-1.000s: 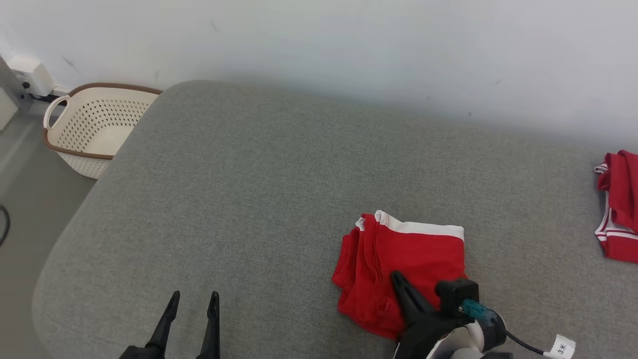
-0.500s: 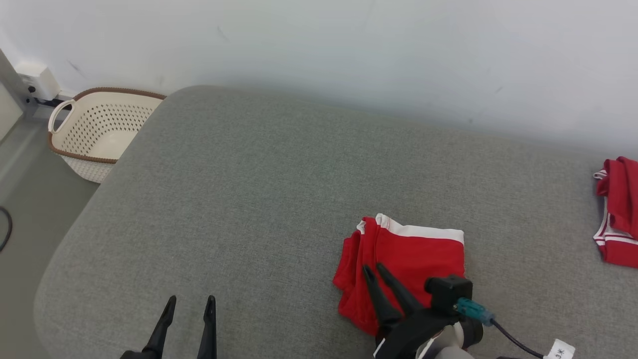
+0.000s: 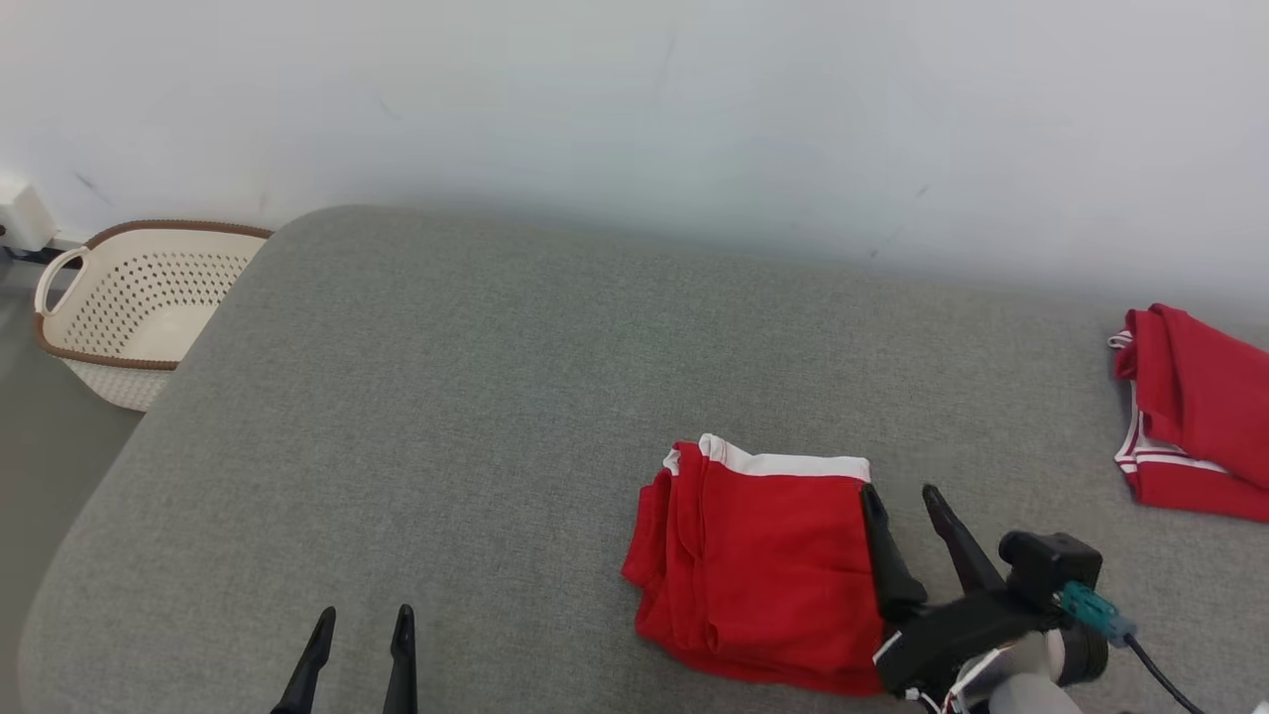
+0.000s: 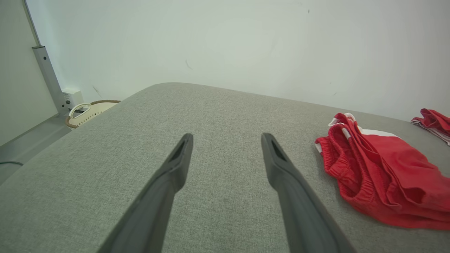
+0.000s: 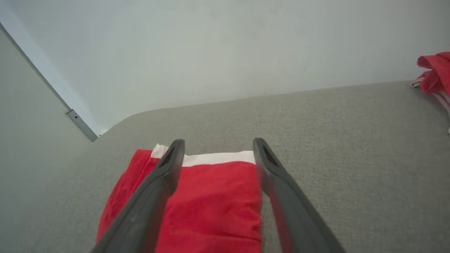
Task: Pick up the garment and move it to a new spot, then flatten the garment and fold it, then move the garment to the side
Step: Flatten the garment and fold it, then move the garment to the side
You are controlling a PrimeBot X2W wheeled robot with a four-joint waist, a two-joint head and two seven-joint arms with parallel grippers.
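Altogether two red garments lie on the grey padded surface [image 3: 496,397]: the folded red shorts [image 3: 763,565] with a white waistband sit front right, and a second red garment [image 3: 1195,416] with white stripes lies well apart at the right edge. One cream basket [image 3: 129,307] stands on the floor at the left. The right tool [image 3: 900,491] reaches forward low, fingers spread wide, straddling the shorts' right edge and gripping nothing. The left tool [image 3: 365,613] points forward over bare fabric at lower left, equally wide and empty
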